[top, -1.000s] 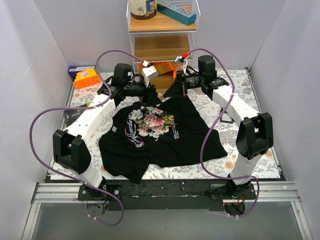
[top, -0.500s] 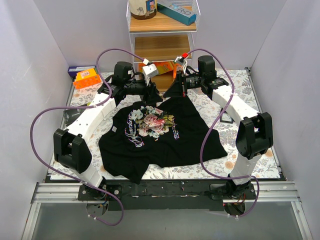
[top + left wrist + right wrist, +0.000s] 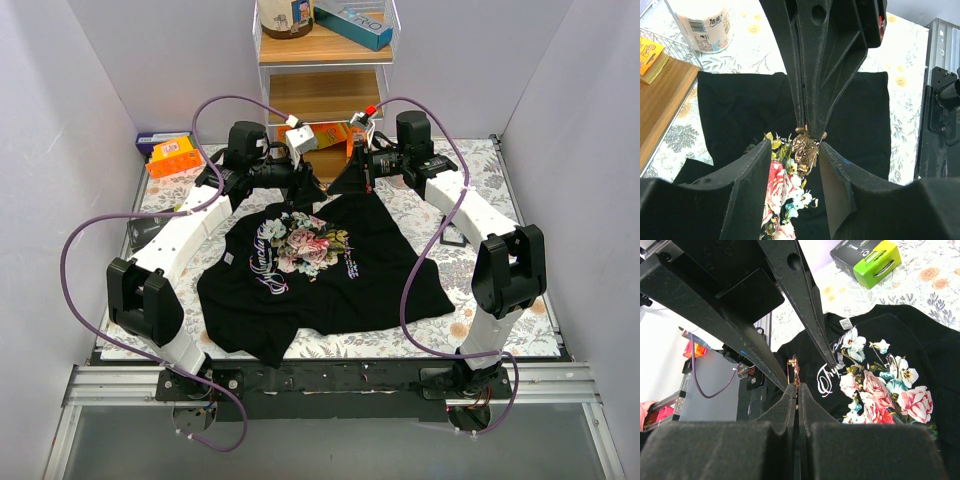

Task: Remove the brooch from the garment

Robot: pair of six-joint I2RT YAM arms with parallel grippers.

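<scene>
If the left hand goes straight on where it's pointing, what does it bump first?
Probably the brooch, just ahead between its fingers, at the tip of the right hand pinching it. Depth is unclear.

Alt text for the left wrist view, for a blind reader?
The open left tool flanks a small golden brooch on the black rose-print T-shirt. The shut right tool pinches the brooch, from above.

The garment (image 3: 340, 285) is matt black cloth, the brooch (image 3: 805, 150) glinting gilt metal, the left claw (image 3: 795, 148) matt black plastic, the shelf (image 3: 322, 96) smooth pale wood.
</scene>
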